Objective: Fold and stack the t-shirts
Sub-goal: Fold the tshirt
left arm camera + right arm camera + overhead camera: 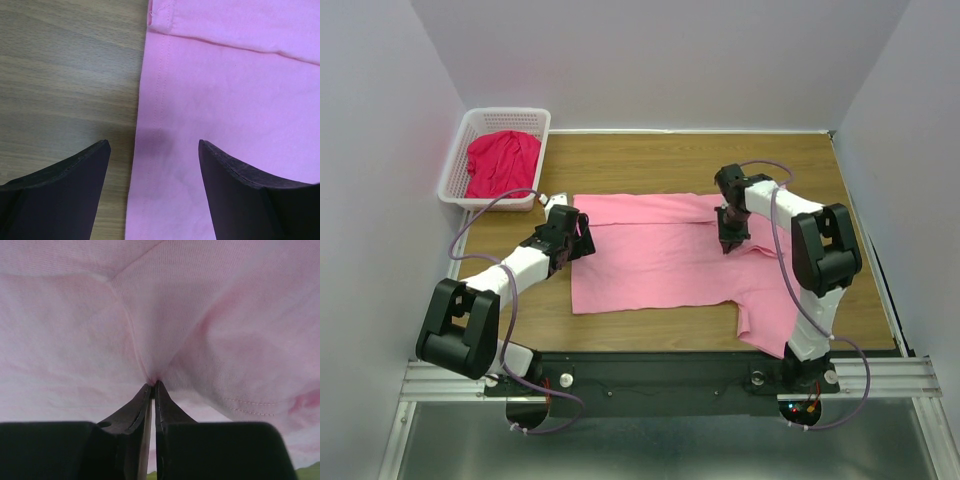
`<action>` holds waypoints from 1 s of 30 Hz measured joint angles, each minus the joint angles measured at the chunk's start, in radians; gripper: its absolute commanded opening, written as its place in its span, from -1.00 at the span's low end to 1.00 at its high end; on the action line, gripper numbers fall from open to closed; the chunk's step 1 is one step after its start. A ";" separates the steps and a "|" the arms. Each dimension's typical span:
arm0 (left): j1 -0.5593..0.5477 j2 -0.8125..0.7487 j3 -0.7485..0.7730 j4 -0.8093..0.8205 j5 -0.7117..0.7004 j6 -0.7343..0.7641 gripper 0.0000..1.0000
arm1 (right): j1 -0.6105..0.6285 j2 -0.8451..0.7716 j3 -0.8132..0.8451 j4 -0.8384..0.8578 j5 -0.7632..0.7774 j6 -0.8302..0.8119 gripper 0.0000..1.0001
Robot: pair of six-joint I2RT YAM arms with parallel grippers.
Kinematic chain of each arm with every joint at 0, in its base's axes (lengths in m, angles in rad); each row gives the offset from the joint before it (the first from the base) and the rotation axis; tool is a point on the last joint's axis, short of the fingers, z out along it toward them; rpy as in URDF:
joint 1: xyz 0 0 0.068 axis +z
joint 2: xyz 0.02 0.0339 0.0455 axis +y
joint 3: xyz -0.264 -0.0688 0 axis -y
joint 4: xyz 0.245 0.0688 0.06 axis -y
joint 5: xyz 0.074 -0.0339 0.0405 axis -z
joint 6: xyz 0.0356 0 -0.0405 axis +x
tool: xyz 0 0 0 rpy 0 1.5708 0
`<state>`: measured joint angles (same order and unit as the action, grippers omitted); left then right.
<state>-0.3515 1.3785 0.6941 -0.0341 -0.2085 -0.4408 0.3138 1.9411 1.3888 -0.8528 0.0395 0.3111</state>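
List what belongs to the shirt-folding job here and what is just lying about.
Job: pink t-shirt, spread out; red t-shirt, crumpled.
Lying about: white basket, holding the red one; wooden table.

Your left gripper (153, 145) has its jaws spread wide, nothing between them. Both dark fingers (75, 190) come in from the bottom of the frame. The one on the picture's left sits over bare wood table (65, 75), the other over the pink t-shirt (230, 100). The shirt's stitched edge (142, 100) runs top to bottom, right through the gap between the tips. Fabric fills the right side and lies flat, with a second layer's edge crossing near the top. There's a faint shadow on the cloth between the tips. You can't tell whether the tips touch anything.
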 measured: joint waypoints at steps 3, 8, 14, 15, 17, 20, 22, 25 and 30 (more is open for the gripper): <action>0.000 0.000 0.000 0.000 0.000 0.000 0.66 | 0.000 0.005 0.004 -0.001 -0.042 0.026 -0.60; 0.000 0.000 0.000 0.000 0.002 0.000 0.66 | 0.000 0.002 0.024 0.009 -0.113 0.047 -0.48; 0.000 0.000 0.000 0.000 0.005 0.000 0.66 | -0.004 -0.067 0.019 0.007 -0.041 0.047 -0.41; 0.000 0.000 0.000 -0.001 0.006 0.000 0.65 | -0.007 -0.091 0.018 0.007 -0.021 0.046 -0.42; 0.000 0.000 0.000 -0.002 0.010 0.000 0.65 | -0.023 -0.135 0.017 0.010 0.014 0.046 -0.42; 0.000 0.000 0.000 -0.004 0.016 0.001 0.66 | -0.072 -0.184 0.004 0.020 0.060 0.046 -0.42; 0.000 0.000 0.001 -0.007 0.018 0.003 0.65 | -0.103 -0.196 -0.013 0.027 0.084 0.044 -0.43; 0.000 0.000 0.003 -0.011 0.021 0.006 0.66 | -0.130 -0.195 -0.061 0.046 0.113 0.045 -0.49; 0.000 0.000 0.003 -0.012 0.024 0.007 0.66 | -0.126 -0.194 -0.159 0.092 0.142 0.060 -0.62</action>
<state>-0.3515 1.3785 0.6975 -0.0460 -0.1844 -0.4335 0.1875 1.7473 1.2301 -0.7612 0.1810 0.3714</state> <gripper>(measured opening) 0.829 0.221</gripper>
